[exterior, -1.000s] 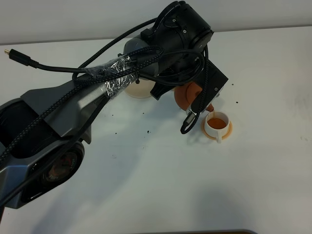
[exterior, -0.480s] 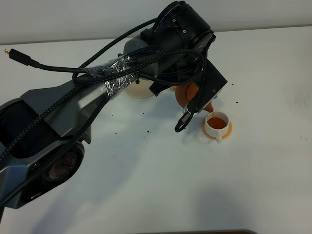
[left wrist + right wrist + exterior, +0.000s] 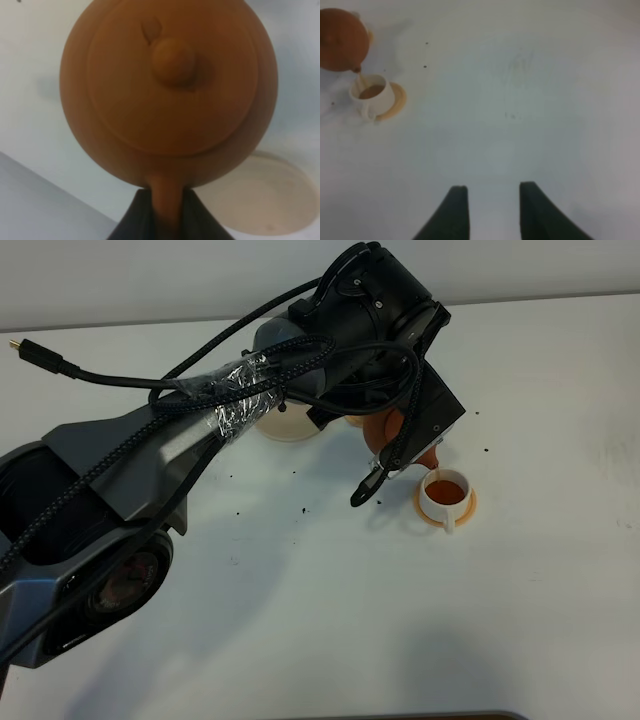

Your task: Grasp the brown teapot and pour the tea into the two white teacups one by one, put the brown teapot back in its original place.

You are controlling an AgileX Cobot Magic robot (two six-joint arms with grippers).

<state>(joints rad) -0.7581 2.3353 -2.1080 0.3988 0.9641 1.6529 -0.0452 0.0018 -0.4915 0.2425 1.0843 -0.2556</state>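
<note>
The left tool [image 3: 166,212] gripped the brown teapot's [image 3: 170,90] handle tightly, its fingertips cut off at the frame edge. From above, the arm [image 3: 150,460] hid most of the tilted pot, whose spout sat just over the one white teacup [image 3: 444,492] visible, on one saucer [image 3: 468,505]. One beige coaster [image 3: 282,192] peeked out. The right tool [image 3: 492,202] gaped empty.

- Bright, even light is filling all views.
- Soft shadows are falling on the white table [image 3: 520,620] left of the brown teapot [image 3: 388,430] in the exterior view.
- Foil wrap [image 3: 240,390] left of the teapot is glinting.
- Both wrist views are rendering blurred, the teapot included.
</note>
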